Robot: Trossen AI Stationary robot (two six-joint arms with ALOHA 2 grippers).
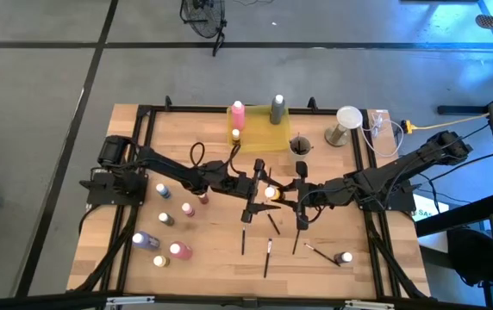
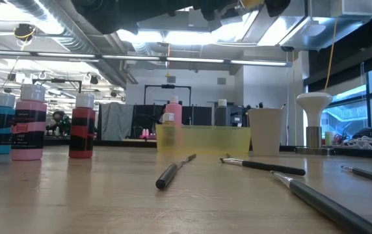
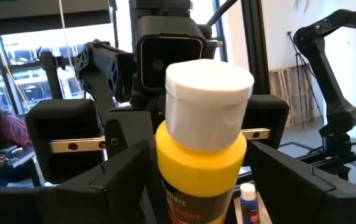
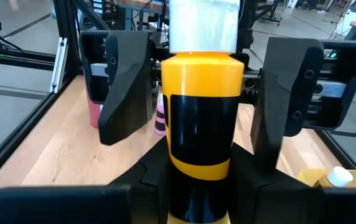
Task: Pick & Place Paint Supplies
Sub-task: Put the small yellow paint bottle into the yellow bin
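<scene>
At the front of the surface (image 1: 221, 284), thin dark-handled paintbrushes (image 1: 267, 256) lie scattered flat, with a dark bottle with a pale cap (image 1: 345, 257) just beside the rightmost one. A loose cluster of small paint bottles (image 1: 180, 251) stands upright to the left, pink, purple and blue among them. Above the middle of the surface the two arms meet tip to tip. The right pincer (image 1: 283, 195) is pinching the black-labelled lower part of a yellow paint bottle (image 4: 201, 93) with a white cap, holding it clear of the wood. The left pincer (image 1: 262, 185) is spread, with one finger flanking each side of that same bottle near its upper part. Along the far edge sits the translucent yellow tray (image 1: 264, 142), with a pink bottle (image 1: 238, 114), a grey bottle (image 1: 278, 108) and a tiny pale-capped one (image 1: 236, 135) standing in it. The cup (image 2: 265, 130) stands just to its right.
</scene>
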